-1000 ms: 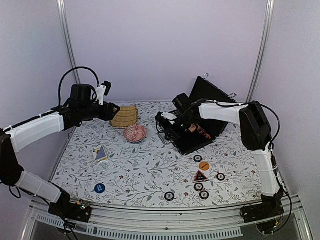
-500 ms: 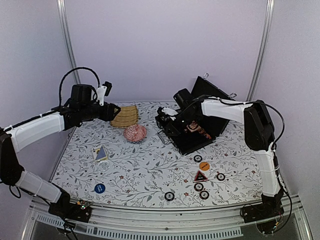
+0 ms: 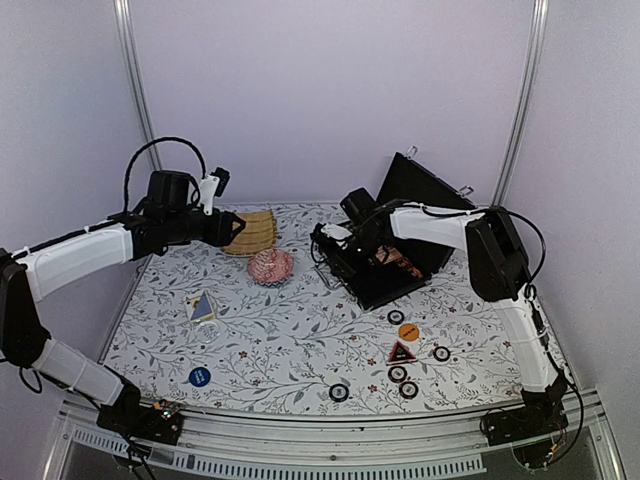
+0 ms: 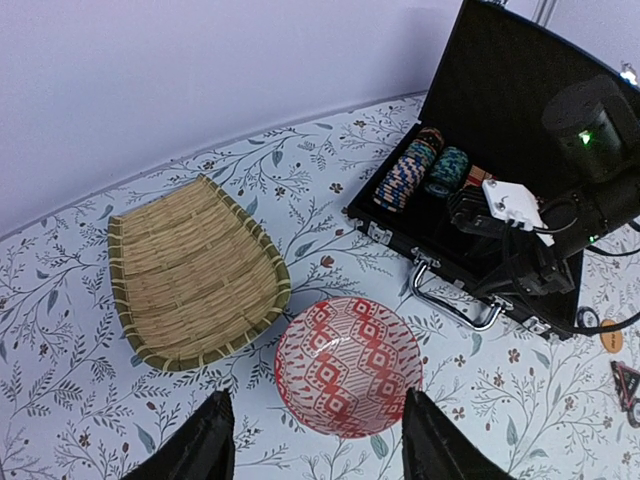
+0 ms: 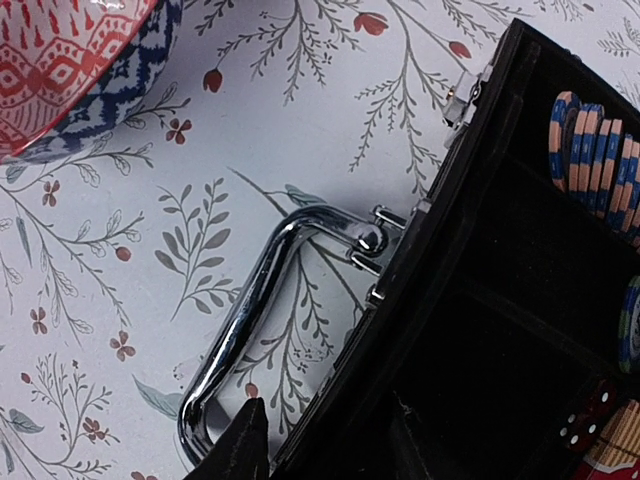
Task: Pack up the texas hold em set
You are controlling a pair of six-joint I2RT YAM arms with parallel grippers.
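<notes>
The black briefcase (image 3: 392,287) sits open with its lid up, and chip stacks (image 5: 595,150) are racked inside. The right end effector (image 5: 320,440) has 1 finger on either side of the front wall, beside the silver handle (image 5: 250,310). I cannot tell whether it pinches that wall.

Packing looks part done. In front of the briefcase lie loose chips (image 3: 339,392), an orange disc (image 3: 408,332) and a red triangle (image 3: 402,352). Well to its left are a blue disc (image 3: 199,376) and a card deck (image 3: 203,307). The next move likely calls for fetching these.

The left end effector (image 4: 315,440), fingers apart and empty, hovers left of the briefcase near a red bowl (image 4: 348,365). The right arm hides most of the briefcase's interior from above.
</notes>
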